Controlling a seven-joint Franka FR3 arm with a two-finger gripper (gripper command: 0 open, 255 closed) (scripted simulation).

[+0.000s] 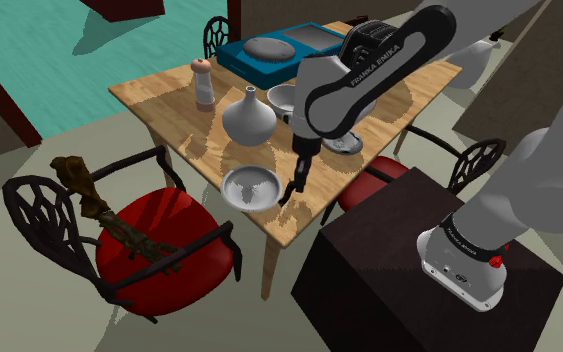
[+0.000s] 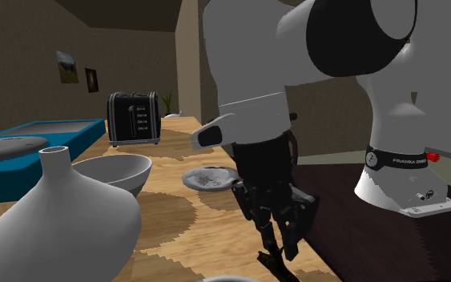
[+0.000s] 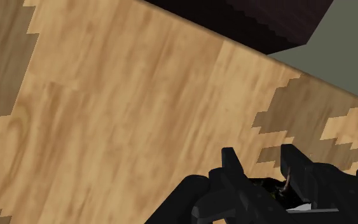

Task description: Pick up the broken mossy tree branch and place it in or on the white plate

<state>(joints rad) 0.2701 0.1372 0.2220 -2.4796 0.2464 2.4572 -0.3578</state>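
Between the gripper's fingers, over the table [image 1: 159, 100], the mossy branch [image 1: 109, 215] is close beside the white plate [image 1: 231, 180] at the tabletop's near edge. The gripper [image 3: 260, 156] hangs just beside the plate, fingers narrowly apart and holding the branch.

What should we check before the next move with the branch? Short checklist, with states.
1. Branch located: it is between the gripper's fingers, beside the plate. Ok.
2. Branch held: it is between the fingers in the wrist view. Ok.
3. Gripper over the plate: it hangs above the table beside the plate, well away from the chair. Not ok.
4. Plate ready to receive: nothing lies on it. Ok.
5. Vase out of the way: it stands behind the plate, not between gripper and plate. Ok.
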